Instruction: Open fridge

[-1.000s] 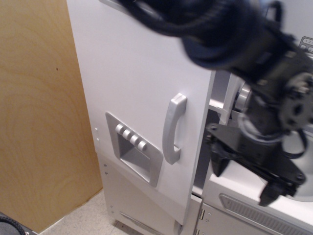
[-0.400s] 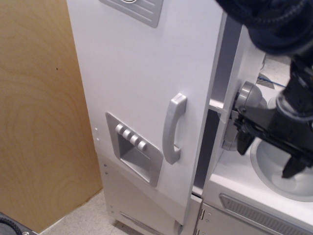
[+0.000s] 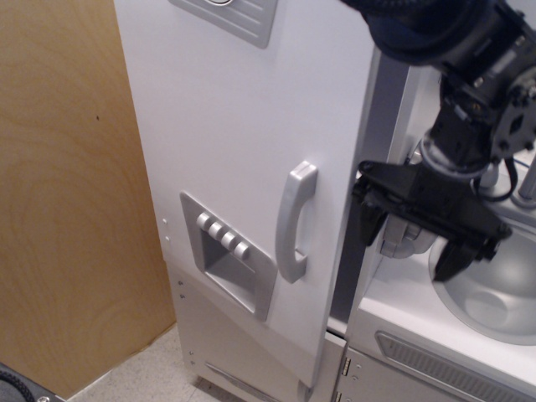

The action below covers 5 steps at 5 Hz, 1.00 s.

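Note:
The fridge (image 3: 226,126) is a tall white cabinet filling the middle of the view. Its big door stands slightly ajar, with a dark gap along its right edge. The curved silver handle (image 3: 293,222) runs vertically near that edge. The recessed dispenser panel (image 3: 228,260) with four buttons sits left of the handle. My black gripper (image 3: 410,234) is open and empty, just right of the door's free edge, one finger (image 3: 370,219) close by the gap. No shelves show inside.
A wooden panel (image 3: 67,193) stands left of the fridge. A white counter with a round grey sink (image 3: 494,289) lies to the right, below my gripper. A small lower door (image 3: 234,352) sits under the big one. Floor (image 3: 142,377) shows at the bottom left.
My gripper swung away to the right over the sink, then came back left to the door's free edge. The door has swung slightly wider; the handle shifted a little left.

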Motion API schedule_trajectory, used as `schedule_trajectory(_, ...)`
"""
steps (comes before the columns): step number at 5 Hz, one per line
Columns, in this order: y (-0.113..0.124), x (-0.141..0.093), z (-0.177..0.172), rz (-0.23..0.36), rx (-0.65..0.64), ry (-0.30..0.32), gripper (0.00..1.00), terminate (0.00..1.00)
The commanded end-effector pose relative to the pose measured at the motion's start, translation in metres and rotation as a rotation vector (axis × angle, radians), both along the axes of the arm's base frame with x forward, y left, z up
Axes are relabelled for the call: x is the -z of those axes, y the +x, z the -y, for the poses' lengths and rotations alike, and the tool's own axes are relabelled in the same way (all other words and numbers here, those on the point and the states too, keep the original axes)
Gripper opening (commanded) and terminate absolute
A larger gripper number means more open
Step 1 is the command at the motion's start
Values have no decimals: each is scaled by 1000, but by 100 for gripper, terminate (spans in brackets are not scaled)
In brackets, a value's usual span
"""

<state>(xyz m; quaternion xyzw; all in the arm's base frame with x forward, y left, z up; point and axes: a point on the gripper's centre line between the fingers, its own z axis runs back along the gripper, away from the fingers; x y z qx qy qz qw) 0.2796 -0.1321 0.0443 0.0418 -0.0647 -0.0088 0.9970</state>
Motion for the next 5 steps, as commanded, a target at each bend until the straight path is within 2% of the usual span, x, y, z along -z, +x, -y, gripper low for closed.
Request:
schedule_trajectory(1, -45, -18, -34, -28, 14, 0, 100, 0)
schedule_trajectory(2, -69, -15, -63, 0, 29, 34, 100, 0)
schedule_trajectory(3, -80, -13, -99, 14, 49, 21, 100, 0)
schedule_trajectory(4, -81, -11, -129, 1, 41, 17, 100, 0)
schedule_trajectory(5, -86, -15, -159, 57, 20, 38, 100, 0)
